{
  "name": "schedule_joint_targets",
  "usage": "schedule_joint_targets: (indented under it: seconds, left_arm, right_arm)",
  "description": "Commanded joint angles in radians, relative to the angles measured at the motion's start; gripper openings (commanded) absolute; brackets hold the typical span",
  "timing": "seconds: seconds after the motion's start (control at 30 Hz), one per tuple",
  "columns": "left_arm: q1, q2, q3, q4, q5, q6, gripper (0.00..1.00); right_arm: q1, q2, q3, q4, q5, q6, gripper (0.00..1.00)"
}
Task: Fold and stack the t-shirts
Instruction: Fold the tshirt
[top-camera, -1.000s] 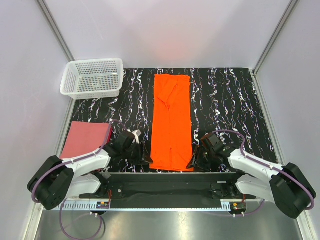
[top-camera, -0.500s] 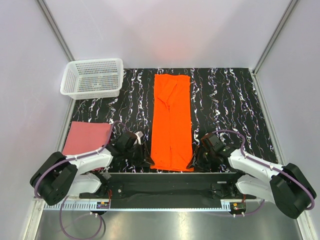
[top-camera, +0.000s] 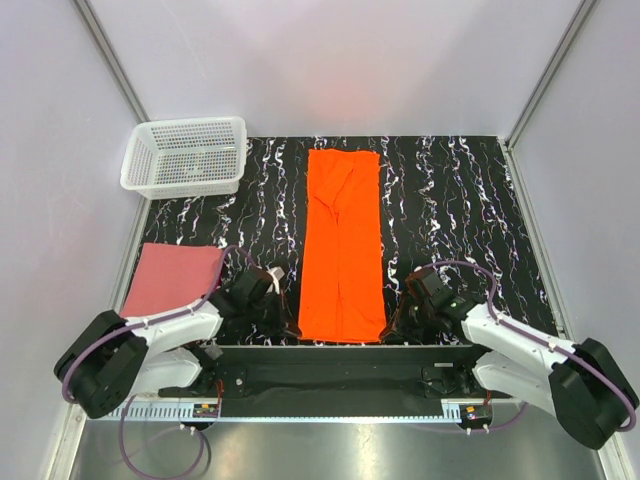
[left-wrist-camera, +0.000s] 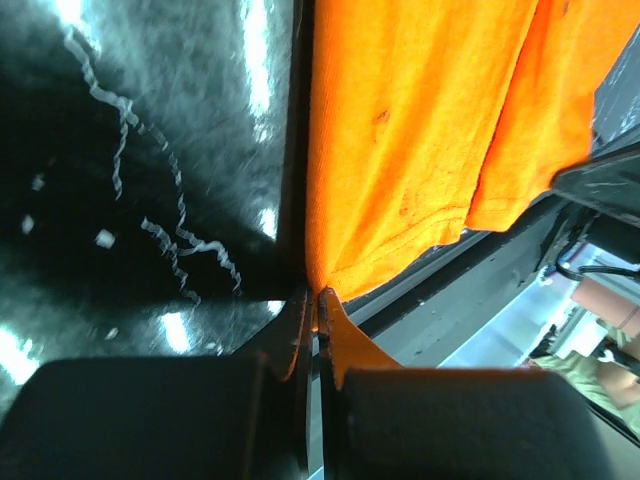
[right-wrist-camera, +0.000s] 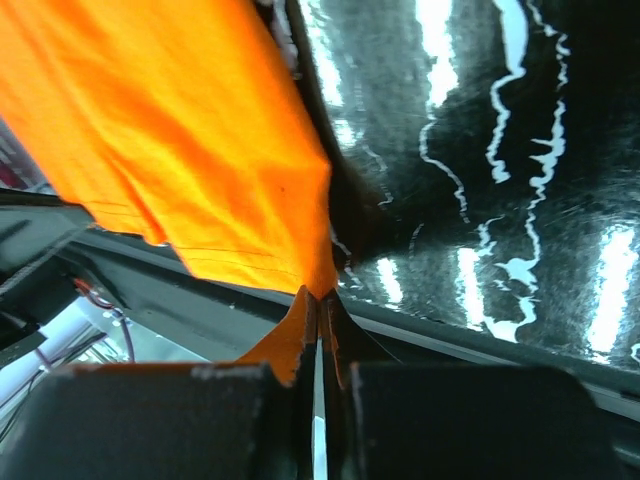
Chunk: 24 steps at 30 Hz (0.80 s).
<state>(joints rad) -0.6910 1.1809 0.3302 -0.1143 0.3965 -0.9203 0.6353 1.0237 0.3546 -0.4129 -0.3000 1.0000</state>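
The bright orange t-shirt (top-camera: 343, 240) lies as a long narrow strip down the middle of the black marbled table. My left gripper (top-camera: 290, 328) is shut on its near left corner (left-wrist-camera: 335, 275). My right gripper (top-camera: 392, 330) is shut on its near right corner (right-wrist-camera: 305, 265). Both corners sit at the table's near edge, pinched between the fingertips. The dusty pink-red t-shirt (top-camera: 172, 278) lies folded flat at the left edge, left of my left arm.
A white mesh basket (top-camera: 187, 155) stands at the back left corner. The table's near edge and the black mounting rail (top-camera: 330, 368) run just below both grippers. Grey walls close in the sides and back.
Both grippers have closed on the shirt's near corners, and the shirt's near hem lies about where it was. The pink-red shirt has not moved.
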Motion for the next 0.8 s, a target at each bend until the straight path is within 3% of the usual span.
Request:
schedule_joint_targets:
  seconds: [0.0,0.3,0.43,0.77]
  left_arm:
    - [-0.031,-0.043,-0.023,-0.088,-0.064,0.031,0.00]
    - [-0.085,-0.089,0.076,-0.074,-0.146,-0.043,0.00]
    - [-0.076,-0.058,0.168,-0.077,-0.223,-0.037,0.00]
    - [0.136,0.218,0.524,-0.024,-0.193,0.057,0.00]
  right_arm:
    - [-0.003,-0.051,-0.008,0.006,0.033,0.022,0.00]
    - [-0.005,-0.051,0.052,0.026,0.045,-0.015,0.00]
    - [-0.074,0.039,0.154,0.023,0.026,-0.096,0.00]
    - [-0.244,0.413,0.536,0.019,-0.039,-0.311,0.00]
